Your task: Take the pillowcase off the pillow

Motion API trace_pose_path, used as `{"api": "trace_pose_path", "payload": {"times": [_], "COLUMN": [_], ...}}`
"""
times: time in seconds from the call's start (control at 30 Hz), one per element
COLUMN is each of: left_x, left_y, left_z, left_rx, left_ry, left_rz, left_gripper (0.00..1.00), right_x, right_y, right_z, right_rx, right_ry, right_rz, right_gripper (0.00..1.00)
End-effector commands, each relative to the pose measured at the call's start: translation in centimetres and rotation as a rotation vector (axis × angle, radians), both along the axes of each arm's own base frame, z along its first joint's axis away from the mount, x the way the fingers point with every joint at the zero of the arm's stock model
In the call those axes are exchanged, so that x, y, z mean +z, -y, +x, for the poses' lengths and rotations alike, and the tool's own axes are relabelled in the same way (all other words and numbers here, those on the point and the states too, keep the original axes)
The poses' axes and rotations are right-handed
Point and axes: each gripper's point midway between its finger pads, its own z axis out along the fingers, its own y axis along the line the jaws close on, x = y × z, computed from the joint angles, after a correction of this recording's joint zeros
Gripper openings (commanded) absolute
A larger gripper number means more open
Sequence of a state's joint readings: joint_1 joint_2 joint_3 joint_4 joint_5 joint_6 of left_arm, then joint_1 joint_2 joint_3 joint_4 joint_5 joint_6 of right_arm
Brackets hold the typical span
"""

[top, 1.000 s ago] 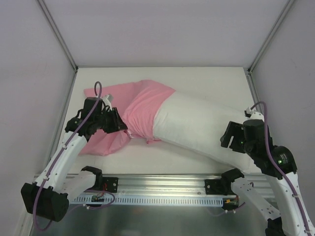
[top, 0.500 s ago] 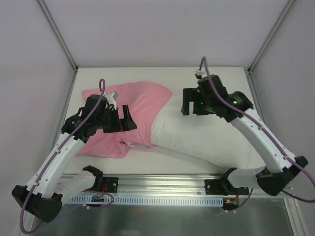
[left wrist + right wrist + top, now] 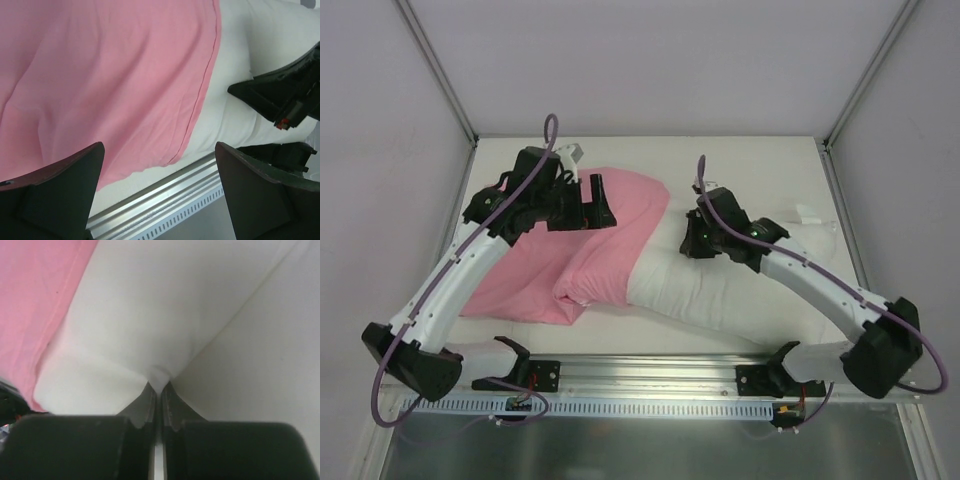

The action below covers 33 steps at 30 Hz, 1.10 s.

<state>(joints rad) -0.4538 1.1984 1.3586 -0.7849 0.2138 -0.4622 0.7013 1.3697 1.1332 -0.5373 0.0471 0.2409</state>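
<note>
The pink pillowcase [image 3: 535, 270] covers the left end of the white pillow [image 3: 730, 295], which lies bare from the hem rightward. My left gripper [image 3: 595, 195] hovers open above the pillowcase's far part, with nothing between its fingers. In the left wrist view the pillowcase [image 3: 110, 75] and its hem lie below the open left gripper [image 3: 160, 195], with the pillow [image 3: 235, 65] to the right. My right gripper [image 3: 692, 238] sits on the middle of the pillow beside the hem. In the right wrist view the right gripper [image 3: 159, 390] is shut on a pinch of the pillow [image 3: 150, 305], pillowcase [image 3: 35, 300] at left.
The white table [image 3: 750, 165] is fenced by grey walls and metal corner posts. An aluminium rail [image 3: 650, 375] with the arm bases runs along the near edge. The right arm's forearm [image 3: 810, 275] lies across the bare pillow.
The right arm swung from the near right to the middle of the pillow and shut on its fabric. The left gripper opened, let go of the pillowcase and rose toward the far side.
</note>
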Motion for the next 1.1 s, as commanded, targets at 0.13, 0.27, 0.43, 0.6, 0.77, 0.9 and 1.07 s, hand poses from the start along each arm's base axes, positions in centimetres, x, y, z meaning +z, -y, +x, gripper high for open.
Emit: {"api": "trace_pose_path", "payload": {"times": [0.13, 0.27, 0.43, 0.6, 0.77, 0.9, 1.07], "left_x": [1.0, 0.1, -2.4, -6.6, -7.5, -6.9, -6.0], "left_y": [6.6, 8.4, 11.7, 12.3, 9.9, 5.7, -0.6], "left_z": [3.1, 6.3, 8.7, 9.1, 9.4, 9.6, 9.3], "left_rx": [-0.113, -0.048, -0.054, -0.067, -0.025, 0.055, 0.165], "left_ry": [0.039, 0.065, 0.043, -0.028, -0.057, -0.103, -0.131], "left_rz": [0.129, 0.255, 0.405, 0.508, 0.578, 0.558, 0.558], "left_gripper": [0.92, 0.92, 0.95, 0.86, 0.17, 0.0, 0.0], "right_x": [-1.6, -2.5, -2.8, -2.8, -3.6, -4.1, -5.3], "right_y": [2.6, 3.2, 3.4, 4.7, 7.2, 9.1, 12.5], "right_z": [-4.7, -5.8, -6.5, -6.6, -6.5, -6.7, -7.2], "right_rx": [-0.065, -0.078, -0.075, -0.107, -0.198, -0.28, -0.391], "right_ry": [-0.016, -0.041, -0.04, -0.025, -0.012, -0.01, -0.032], "right_rz": [0.094, 0.092, 0.09, 0.055, -0.033, -0.045, -0.061], "right_gripper": [0.01, 0.01, 0.01, 0.01, 0.01, 0.01, 0.01]}}
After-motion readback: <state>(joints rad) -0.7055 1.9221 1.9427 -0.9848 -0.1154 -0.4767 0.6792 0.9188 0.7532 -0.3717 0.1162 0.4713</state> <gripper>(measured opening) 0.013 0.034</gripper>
